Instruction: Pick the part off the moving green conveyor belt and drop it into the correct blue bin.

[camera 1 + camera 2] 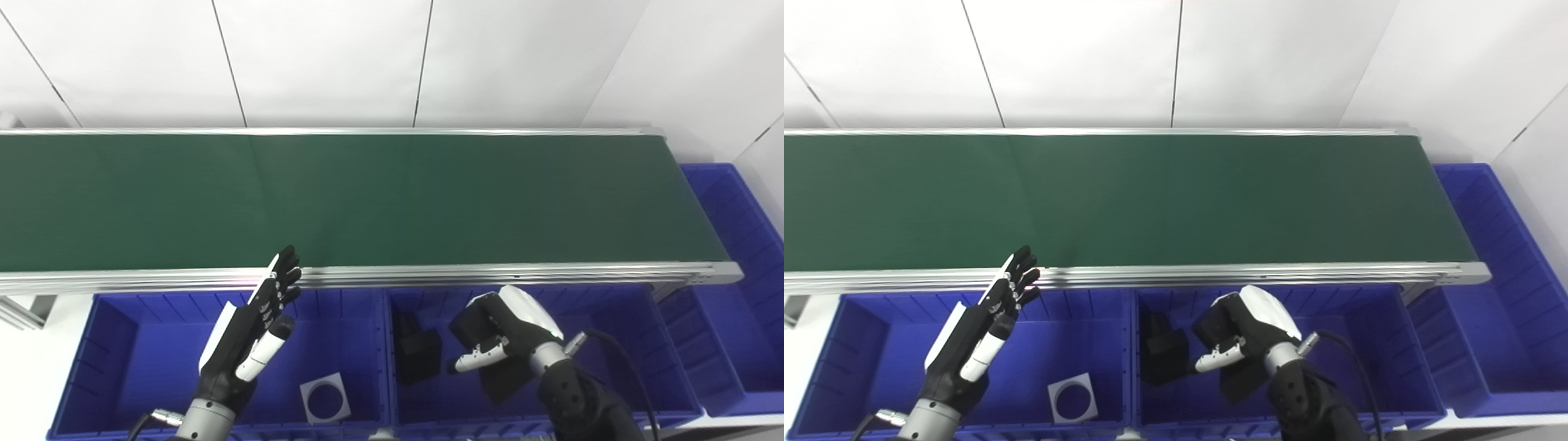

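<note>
Here your left robot hand spreads open by the conveyor belt rail; the right robot hand curls, grip unclear, over the middle blue bin.

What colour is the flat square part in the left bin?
Light grey part with a dark round middle; clearest in left eye view.
</note>
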Controlling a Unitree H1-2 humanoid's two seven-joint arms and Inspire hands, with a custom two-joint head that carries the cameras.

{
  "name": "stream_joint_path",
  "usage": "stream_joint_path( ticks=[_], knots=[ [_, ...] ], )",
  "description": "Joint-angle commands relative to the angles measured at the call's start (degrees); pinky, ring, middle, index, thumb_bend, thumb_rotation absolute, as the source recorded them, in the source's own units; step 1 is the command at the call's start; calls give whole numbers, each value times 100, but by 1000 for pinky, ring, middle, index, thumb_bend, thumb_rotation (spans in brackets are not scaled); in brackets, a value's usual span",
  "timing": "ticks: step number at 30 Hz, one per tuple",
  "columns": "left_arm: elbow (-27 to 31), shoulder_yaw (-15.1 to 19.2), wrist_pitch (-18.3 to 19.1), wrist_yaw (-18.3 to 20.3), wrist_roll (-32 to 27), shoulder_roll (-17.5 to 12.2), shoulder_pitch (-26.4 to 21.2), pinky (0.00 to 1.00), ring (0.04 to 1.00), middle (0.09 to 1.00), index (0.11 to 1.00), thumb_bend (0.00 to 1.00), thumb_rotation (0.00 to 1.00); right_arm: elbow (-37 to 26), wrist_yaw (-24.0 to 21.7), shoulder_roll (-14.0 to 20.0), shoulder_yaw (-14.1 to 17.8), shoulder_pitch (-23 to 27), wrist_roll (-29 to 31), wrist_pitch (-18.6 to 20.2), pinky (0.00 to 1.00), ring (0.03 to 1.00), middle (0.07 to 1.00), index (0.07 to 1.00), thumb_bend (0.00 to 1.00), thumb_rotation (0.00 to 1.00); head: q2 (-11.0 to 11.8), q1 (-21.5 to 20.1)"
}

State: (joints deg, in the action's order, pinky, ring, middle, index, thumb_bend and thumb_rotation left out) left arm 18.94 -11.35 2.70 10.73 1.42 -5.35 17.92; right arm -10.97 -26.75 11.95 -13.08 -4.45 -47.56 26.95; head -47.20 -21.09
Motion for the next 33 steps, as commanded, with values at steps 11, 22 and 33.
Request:
stream_joint_path(
  ticks=[11,22,33],
  knots=[
    [33,25,-187,26,-62,-32,-33,912,960,978,969,790,875,-318,17,-208,61,-103,-71,-20,697,921,997,995,773,462,20,46],
    [8,21,-257,72,-65,-113,12,917,964,982,970,798,866,-953,678,-333,45,-556,374,-214,800,937,992,1000,791,480,59,219],
    [-63,-67,-402,13,151,-78,83,902,957,987,981,796,866,-1435,1324,-447,416,-1267,2560,-1556,808,919,972,992,779,533,119,830]
  ],
)
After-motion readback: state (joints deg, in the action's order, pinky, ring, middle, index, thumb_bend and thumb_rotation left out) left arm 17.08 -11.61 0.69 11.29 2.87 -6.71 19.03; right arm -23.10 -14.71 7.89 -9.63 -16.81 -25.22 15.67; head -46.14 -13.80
